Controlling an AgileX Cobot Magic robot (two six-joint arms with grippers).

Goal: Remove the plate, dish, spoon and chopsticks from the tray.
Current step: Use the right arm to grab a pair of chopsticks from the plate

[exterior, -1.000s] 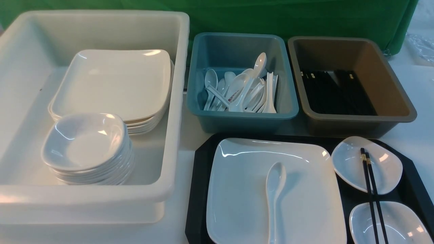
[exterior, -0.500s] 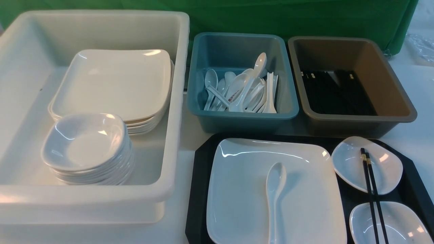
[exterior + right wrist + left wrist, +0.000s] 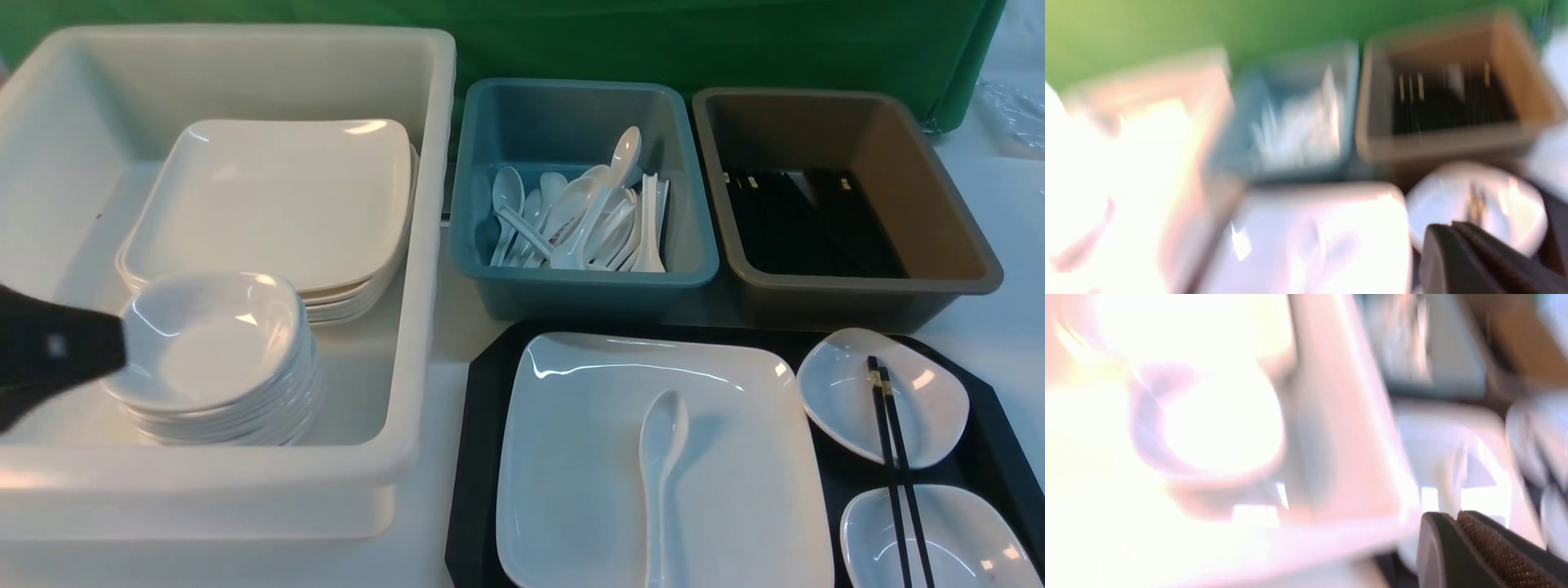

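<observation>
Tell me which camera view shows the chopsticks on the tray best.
The front view: the chopsticks are sharp, lying across two small dishes on the tray, their near ends cut off by the frame. The right wrist view gives only a blurred dark streak over one dish. The left wrist view is too blurred to find them.

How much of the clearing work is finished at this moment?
Done: nothing. The large white square plate, the white soup spoon on it, two small white dishes and the black chopsticks across them all lie on the black tray. In hand: nothing; left pincer and right pincer are shut, empty. Left: everything.
</observation>
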